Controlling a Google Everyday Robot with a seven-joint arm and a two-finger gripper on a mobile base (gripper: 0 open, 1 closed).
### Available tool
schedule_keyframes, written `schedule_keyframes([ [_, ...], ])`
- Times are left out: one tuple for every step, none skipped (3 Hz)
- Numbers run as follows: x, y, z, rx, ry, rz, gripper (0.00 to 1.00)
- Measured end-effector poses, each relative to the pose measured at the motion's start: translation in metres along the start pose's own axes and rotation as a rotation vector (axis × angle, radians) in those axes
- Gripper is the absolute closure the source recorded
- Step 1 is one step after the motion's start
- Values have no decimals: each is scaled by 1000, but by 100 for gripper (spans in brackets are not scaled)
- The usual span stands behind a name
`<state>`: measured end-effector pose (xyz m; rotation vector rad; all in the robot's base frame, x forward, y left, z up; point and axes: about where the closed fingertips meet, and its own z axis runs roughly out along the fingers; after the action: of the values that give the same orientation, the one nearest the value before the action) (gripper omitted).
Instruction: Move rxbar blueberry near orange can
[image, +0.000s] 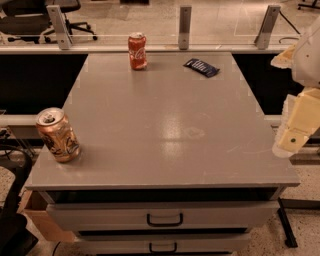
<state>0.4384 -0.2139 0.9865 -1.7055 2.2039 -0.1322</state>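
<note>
First, we lower the cream end effector (292, 139) (state unclear), now at right, toward the flat navy rxbar blueberry wrapper (201, 67).

Office-type workspace. Indicators: wheeled office chairs (27, 17) beyond the far left corner of the bench (165, 125), partition posts (184, 26) along its far edge, handled drawers (110, 217) under its near edge. The hand (291, 136) hangs beside its right edge.
</note>
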Motion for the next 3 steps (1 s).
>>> schedule_keyframes([
  [0,0,0,0,0,0,0],
  [-2,-5,1,19,-24,6,0],
  [-6,-24,14,56,-119,38,0],
])
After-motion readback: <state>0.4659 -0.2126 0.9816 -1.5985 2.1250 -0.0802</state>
